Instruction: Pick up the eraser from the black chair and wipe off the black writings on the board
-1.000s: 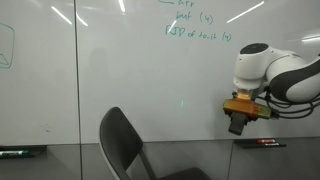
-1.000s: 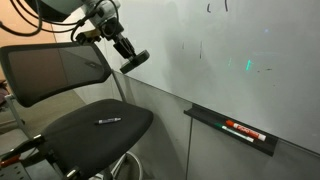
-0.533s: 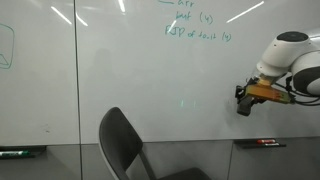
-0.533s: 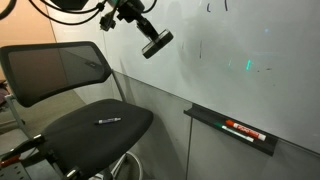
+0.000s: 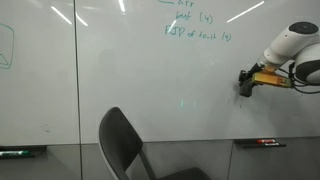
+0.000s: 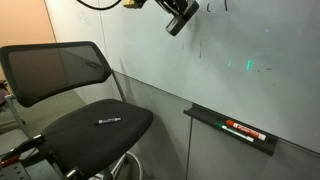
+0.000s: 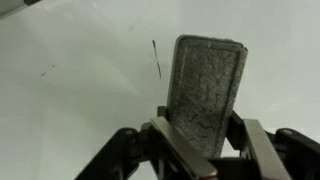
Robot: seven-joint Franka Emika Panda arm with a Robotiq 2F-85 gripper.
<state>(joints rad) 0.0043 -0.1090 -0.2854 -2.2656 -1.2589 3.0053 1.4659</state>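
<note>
My gripper (image 7: pixel 205 140) is shut on the eraser (image 7: pixel 205 88), a grey felt-faced block that stands up between the jaws. It is held up at the board (image 5: pixel 110 60), facing the white surface. In both exterior views the eraser (image 5: pixel 245 83) (image 6: pixel 181 20) is high up near the board. A thin black writing stroke (image 7: pixel 156 58) shows just left of the eraser in the wrist view; more faint black writings (image 6: pixel 200 48) show to the left of the eraser. The black chair (image 6: pixel 75 100) stands below, also seen as a backrest (image 5: pixel 125 145).
A marker (image 6: pixel 108 121) lies on the chair seat. A tray (image 6: pixel 235 128) on the board's ledge holds a red-and-white marker (image 6: pixel 243 131), also seen in an exterior view (image 5: pixel 262 143). Green handwriting (image 5: pixel 195 25) is on the board above.
The gripper with the eraser has risen from beside the chair backrest and moved up towards the board, nearer the black strokes.
</note>
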